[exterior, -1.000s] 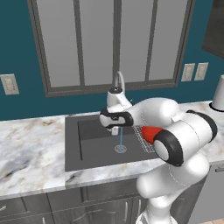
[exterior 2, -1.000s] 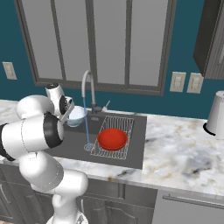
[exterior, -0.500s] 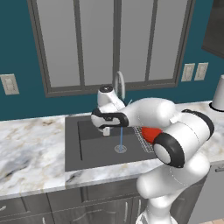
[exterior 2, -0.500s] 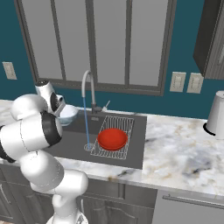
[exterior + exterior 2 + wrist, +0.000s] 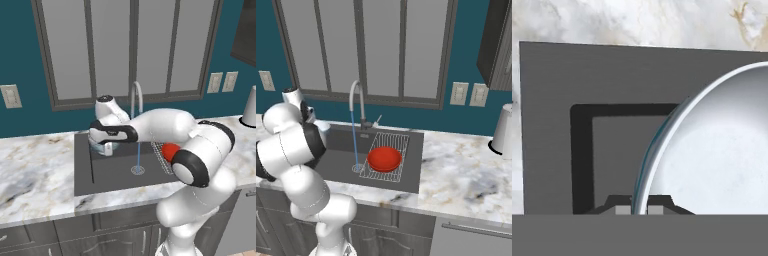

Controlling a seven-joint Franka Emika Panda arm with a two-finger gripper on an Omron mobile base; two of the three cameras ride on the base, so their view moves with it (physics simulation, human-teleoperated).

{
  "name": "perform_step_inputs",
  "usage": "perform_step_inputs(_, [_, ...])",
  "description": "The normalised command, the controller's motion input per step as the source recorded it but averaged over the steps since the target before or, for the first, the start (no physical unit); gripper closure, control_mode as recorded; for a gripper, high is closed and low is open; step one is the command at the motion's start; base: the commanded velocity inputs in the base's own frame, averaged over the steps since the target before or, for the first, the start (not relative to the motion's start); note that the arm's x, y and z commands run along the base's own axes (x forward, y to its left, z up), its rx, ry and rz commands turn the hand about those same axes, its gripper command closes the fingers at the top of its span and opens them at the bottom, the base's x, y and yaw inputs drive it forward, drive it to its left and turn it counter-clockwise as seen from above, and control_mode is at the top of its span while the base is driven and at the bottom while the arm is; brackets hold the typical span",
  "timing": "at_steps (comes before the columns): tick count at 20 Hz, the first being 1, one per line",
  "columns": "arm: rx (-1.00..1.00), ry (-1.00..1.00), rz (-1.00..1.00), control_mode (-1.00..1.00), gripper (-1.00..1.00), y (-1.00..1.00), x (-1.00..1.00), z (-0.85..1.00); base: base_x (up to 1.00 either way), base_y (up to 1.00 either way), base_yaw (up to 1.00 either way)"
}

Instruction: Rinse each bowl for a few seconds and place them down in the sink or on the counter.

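bowls were partway done: gripper [image 5: 106, 145] pinched the pale bowl's [image 5: 712, 145] rim over the sink's [image 5: 107, 172] left end, beside the running stream; red bowl [image 5: 384, 158] sat on the rack.

The pale bowl [image 5: 712, 145] runs off the hand view's right edge, hiding part of the sink [image 5: 557, 125].

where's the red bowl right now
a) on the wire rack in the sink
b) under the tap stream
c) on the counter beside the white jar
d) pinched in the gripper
a, the red bowl sits on the wire rack at the right side of the sink, beside the water stream rather than under it, while the gripper is shut on the pale blue-grey bowl.
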Motion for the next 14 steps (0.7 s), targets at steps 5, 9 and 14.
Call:
perform_step_inputs(5, [-0.12,0.01,0.12,-1.0,1.0,0.56,-0.03,0.0,0.0,0.0,0.0])
perform_step_inputs(9, [-0.09,0.0,0.14,-1.0,1.0,0.49,0.0,0.0,0.0,0.0,0.0])
perform_step_inputs(14, [-0.06,-0.01,0.15,-1.0,1.0,0.45,0.0,0.0,0.0,0.0,0.0])
